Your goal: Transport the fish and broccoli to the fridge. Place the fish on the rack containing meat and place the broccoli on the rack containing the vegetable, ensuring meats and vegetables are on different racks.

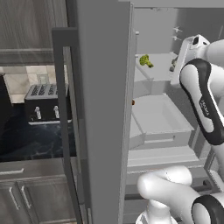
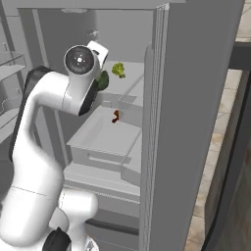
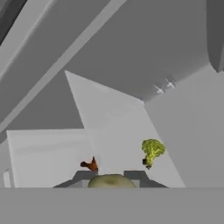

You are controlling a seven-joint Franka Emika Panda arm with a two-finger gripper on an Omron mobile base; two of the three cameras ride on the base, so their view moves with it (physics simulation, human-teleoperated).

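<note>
Gripper (image 3: 110, 176) clamps what looks like broccoli (image 3: 111, 181) between its jaws

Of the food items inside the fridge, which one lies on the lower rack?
The small reddish-brown piece of meat. It lies on the lower rack, near its back edge. The green vegetable sits on the upper rack, above it.

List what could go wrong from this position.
1. The claw is shut on a green item; releasing high could let it roll off the upper rack.
2. A broccoli sits on that rack; it could get knocked.
3. The reddish piece lies below; a mix-up breaks the sorting.
</note>
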